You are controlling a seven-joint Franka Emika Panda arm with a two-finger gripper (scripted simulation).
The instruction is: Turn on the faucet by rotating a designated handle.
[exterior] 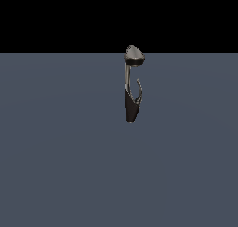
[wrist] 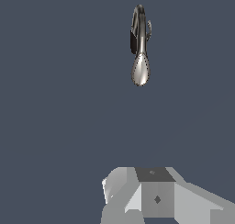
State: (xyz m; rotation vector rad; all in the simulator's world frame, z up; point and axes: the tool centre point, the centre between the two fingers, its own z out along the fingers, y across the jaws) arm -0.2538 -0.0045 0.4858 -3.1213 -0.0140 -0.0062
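The faucet [exterior: 128,89] stands upright on the grey floor in the exterior view, with a dark tapered base [exterior: 131,109], a thin grey stem and a grey cone head [exterior: 134,54] with a black band. The handle [exterior: 139,90], a thin curved grey lever, rises from the base on the exterior view's right of the stem. In the wrist view the faucet [wrist: 140,48] shows from above, with the handle [wrist: 149,28] a small grey sliver beside it. My gripper [wrist: 156,195] shows only as grey blocks at the picture's edge, well apart from the faucet. Its jaws are not clear.
Flat grey floor [exterior: 60,151] surrounds the faucet on all sides. A black background lies beyond the floor's far edge. The arm does not show in the exterior view.
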